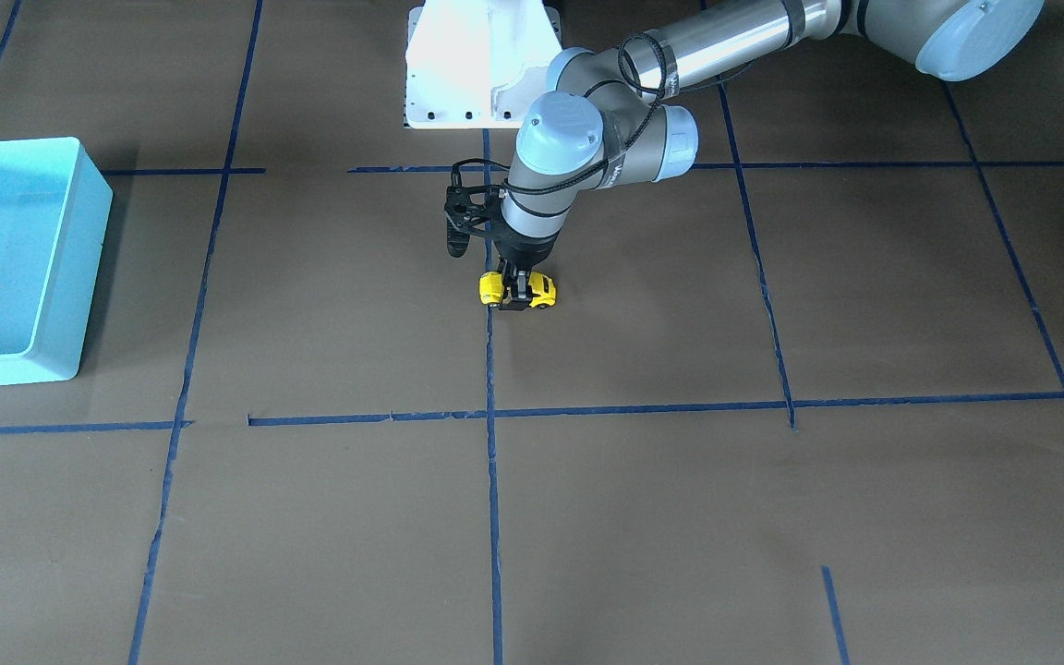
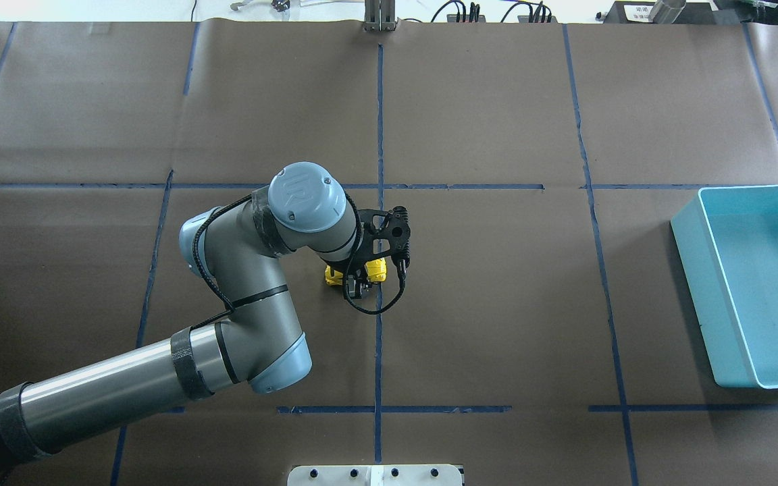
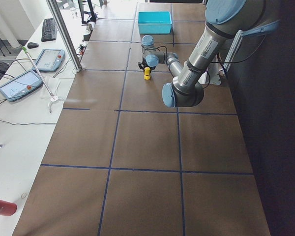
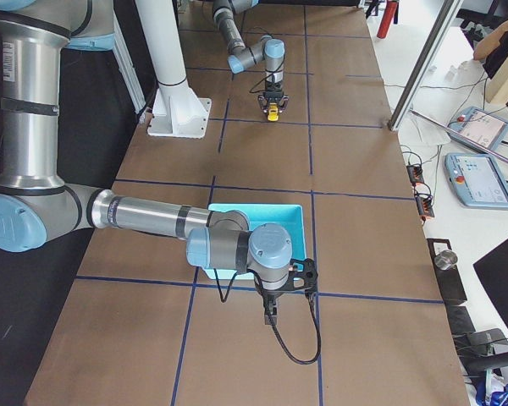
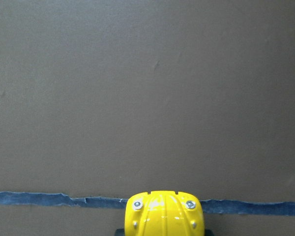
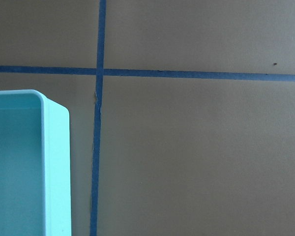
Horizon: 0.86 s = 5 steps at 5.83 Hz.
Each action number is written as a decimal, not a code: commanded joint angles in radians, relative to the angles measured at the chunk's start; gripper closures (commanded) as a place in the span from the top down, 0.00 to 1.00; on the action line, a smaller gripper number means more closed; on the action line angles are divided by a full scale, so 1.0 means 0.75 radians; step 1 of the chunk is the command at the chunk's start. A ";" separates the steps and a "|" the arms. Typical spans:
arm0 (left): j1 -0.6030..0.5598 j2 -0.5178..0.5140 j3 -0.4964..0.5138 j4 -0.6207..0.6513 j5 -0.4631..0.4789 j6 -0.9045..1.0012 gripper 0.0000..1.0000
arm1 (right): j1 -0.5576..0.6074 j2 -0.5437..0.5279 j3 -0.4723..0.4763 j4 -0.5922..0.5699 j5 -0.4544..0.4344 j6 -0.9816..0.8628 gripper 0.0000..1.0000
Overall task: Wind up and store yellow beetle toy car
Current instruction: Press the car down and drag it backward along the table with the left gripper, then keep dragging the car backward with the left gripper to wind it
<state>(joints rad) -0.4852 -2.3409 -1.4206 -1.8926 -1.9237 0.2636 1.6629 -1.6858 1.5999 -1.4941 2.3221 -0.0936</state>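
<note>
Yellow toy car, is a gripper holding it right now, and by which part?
Yes: the left gripper is shut on the yellow beetle toy car, pinching its sides at mid-body. The right gripper holds nothing.

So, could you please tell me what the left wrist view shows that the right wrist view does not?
Only the left wrist view shows the car, its yellow end at the bottom edge, hiding part of a tape line. Only the right wrist view shows the bin, one corner at lower left, beside a tape crossing. Both show the brown table and blue tape.
</note>
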 commanded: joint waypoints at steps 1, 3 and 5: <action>-0.001 0.020 -0.020 0.000 0.000 0.000 0.00 | 0.000 0.000 0.000 0.000 0.000 0.000 1.00; -0.001 0.039 -0.033 0.000 0.000 0.039 0.00 | 0.000 0.000 0.000 0.000 0.000 0.000 1.00; -0.001 0.092 -0.081 0.002 0.000 0.068 0.00 | 0.000 0.000 0.004 0.000 0.002 0.000 1.00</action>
<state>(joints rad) -0.4868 -2.2898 -1.4648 -1.8918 -1.9236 0.3076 1.6628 -1.6858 1.6017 -1.4941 2.3230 -0.0936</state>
